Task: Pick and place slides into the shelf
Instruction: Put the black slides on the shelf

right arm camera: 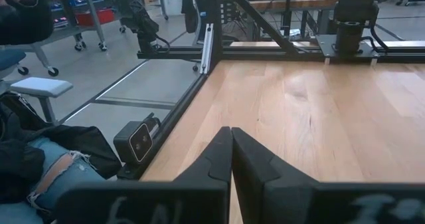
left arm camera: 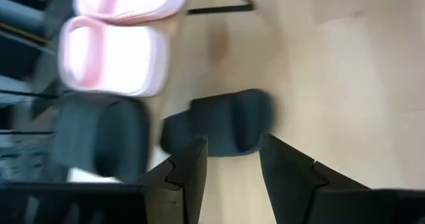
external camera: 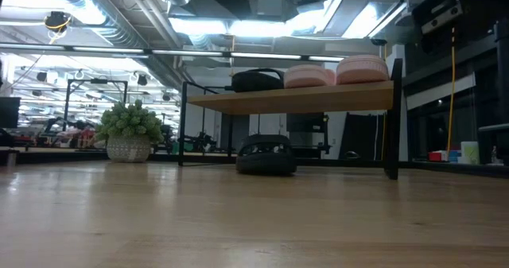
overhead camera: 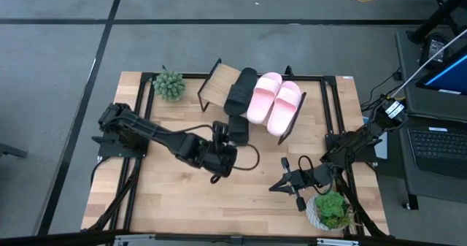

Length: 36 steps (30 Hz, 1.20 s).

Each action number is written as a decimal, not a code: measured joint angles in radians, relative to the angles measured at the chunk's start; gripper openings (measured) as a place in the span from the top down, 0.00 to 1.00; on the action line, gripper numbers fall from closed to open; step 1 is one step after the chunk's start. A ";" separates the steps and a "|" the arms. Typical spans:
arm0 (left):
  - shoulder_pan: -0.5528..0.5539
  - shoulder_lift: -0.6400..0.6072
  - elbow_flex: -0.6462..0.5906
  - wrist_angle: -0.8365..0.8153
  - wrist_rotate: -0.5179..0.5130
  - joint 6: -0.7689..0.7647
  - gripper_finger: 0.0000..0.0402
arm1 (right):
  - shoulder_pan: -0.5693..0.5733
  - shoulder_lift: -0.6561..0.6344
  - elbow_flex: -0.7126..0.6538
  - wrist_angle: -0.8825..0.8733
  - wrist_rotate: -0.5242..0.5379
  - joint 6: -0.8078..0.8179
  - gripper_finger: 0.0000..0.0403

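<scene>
- Shelf carries one black slide and two pink slides; a second black slide lies on the table beside it.
- Left gripper, fingers apart, hovers at that slide.
- Right gripper, fingers together, waits near a potted plant.
- Another plant stands by the shelf.
- No legible writing.

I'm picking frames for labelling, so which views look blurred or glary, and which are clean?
Left wrist view: motion-smeared, the black slide on the table and pink slides soft-edged. Low view: bright ceiling lights glare above the shelf. High view: evenly lit, sharp. Right wrist view: mostly clear.
</scene>
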 joint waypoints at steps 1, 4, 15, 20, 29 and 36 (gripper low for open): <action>-0.006 0.000 0.000 0.003 0.021 -0.009 0.68 | 0.000 0.000 0.000 0.000 0.000 0.000 0.97; -0.025 0.000 0.000 0.031 0.076 -0.041 0.68 | 0.000 0.000 0.000 0.000 0.000 0.000 0.97; -0.054 0.001 0.000 0.092 0.222 -0.135 0.68 | 0.000 0.000 0.000 0.000 0.000 0.002 0.97; -0.054 0.002 -0.065 0.199 0.227 -0.134 0.68 | 0.000 0.000 0.000 0.000 0.000 0.003 0.97; -0.042 0.003 -0.226 0.422 0.216 -0.024 0.68 | 0.000 0.000 0.000 0.000 0.000 0.002 0.97; -0.002 0.003 -0.292 0.488 0.216 -0.023 0.68 | 0.000 0.000 0.000 0.000 0.000 0.001 0.97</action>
